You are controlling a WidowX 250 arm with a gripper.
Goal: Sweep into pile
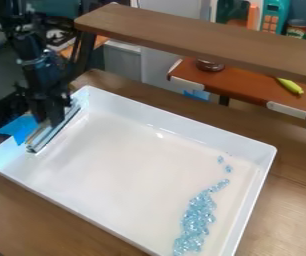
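At the upper left, the black gripper (51, 114) hangs down inside the left end of the white tray (216, 132). It is shut on a long, narrow sweeping tool (43, 138), whose long edge runs along the tray's left wall. Clear light-blue beads (197, 215) lie in a strip on the tray floor at the right, thick near the front and thinning toward the back. A couple of small beads (228, 169) sit apart behind the strip. The gripper and the tool are well away from the beads, across the tray.
Blue tape (17, 129) is at the tray's left edge. A wooden shelf (202, 37) crosses above the back of the table. Behind it, a brown surface (249, 90) holds a yellow toy banana (290, 86) and a dark round object (210, 65).
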